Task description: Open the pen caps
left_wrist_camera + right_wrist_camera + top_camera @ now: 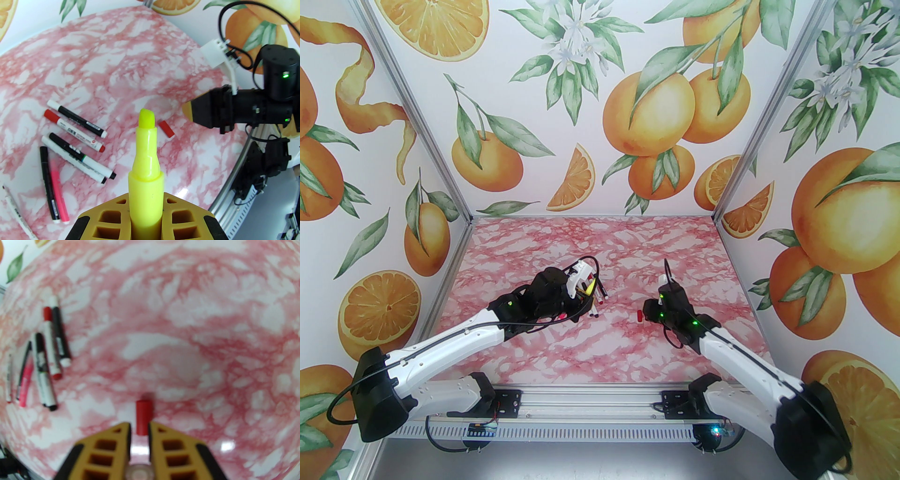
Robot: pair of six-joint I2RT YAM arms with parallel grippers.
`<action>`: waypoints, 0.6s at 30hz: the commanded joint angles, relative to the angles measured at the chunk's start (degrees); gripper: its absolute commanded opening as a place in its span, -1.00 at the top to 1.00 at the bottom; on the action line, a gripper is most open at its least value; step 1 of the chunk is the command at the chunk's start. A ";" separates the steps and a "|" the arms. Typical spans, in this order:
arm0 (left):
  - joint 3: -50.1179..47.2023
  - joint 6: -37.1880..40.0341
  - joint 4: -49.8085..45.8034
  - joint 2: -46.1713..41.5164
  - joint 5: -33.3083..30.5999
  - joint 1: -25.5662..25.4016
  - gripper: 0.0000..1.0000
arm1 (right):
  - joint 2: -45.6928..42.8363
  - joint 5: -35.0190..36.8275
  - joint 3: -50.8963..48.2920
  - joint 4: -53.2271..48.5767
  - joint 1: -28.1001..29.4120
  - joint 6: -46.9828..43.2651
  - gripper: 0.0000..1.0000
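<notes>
**Pink marble tabletop: highlighter tip bare, one red cap loose**

Pink-and-white marble tabletop (600,361) inside a booth. Both arm bases sit on a metal rail (581,408) at the near edge, and both arms reach in toward the middle.

Left end effector (145,204): clamped tight on a yellow highlighter (145,150). The barrel runs out between the two yellow fingers (110,218) and points away from the wrist. Its chisel tip is bare, with no cap on it.

Right end effector (140,426): jaws parted by a narrow gap, roughly one cap wide. It sits low over the tabletop right of centre, well apart from the left one.

Red cap (143,412): a short red cylinder lying flat on the tabletop, just beside the right end effector. From the right wrist its near end sits in the gap between the fingertips and the rest pokes out beyond them. Cannot tell whether the pads touch it. From the left wrist it lies on the surface between the highlighter tip and the right end effector, and looks clear of both.

Cluster of pens (77,140): seven of them lying loosely side by side on the tabletop, by the left end effector and well apart from the red cap. Three are white-barrel markers, one is mostly black with white ends, and there is a slim black pen, a pink one and a thin white one. Their ends are red, black or white. Which ends are caps is too small to call.

Far side: booth walls (600,117) printed with oranges, slices, leaves and blossoms.
</notes>
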 commanded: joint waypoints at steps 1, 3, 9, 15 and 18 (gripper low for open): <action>-0.91 -0.46 -0.26 -1.48 -0.60 0.33 0.94 | 1.15 2.53 -0.38 3.35 -0.31 -0.65 0.65; -0.98 -0.41 -0.41 -1.44 -0.53 0.38 0.94 | 2.02 3.07 -0.12 3.53 -0.30 -0.55 0.65; -1.35 -0.41 -0.36 -1.29 -0.68 0.38 0.94 | 5.37 3.94 1.03 4.12 -0.42 -0.28 0.65; -1.35 -0.50 -0.42 -0.81 -0.79 0.46 0.94 | 8.85 3.71 1.96 5.72 -0.43 -0.27 0.64; -1.29 -0.50 -0.42 -0.59 -0.72 0.38 0.94 | 10.98 3.37 2.46 6.29 -0.38 -0.18 0.63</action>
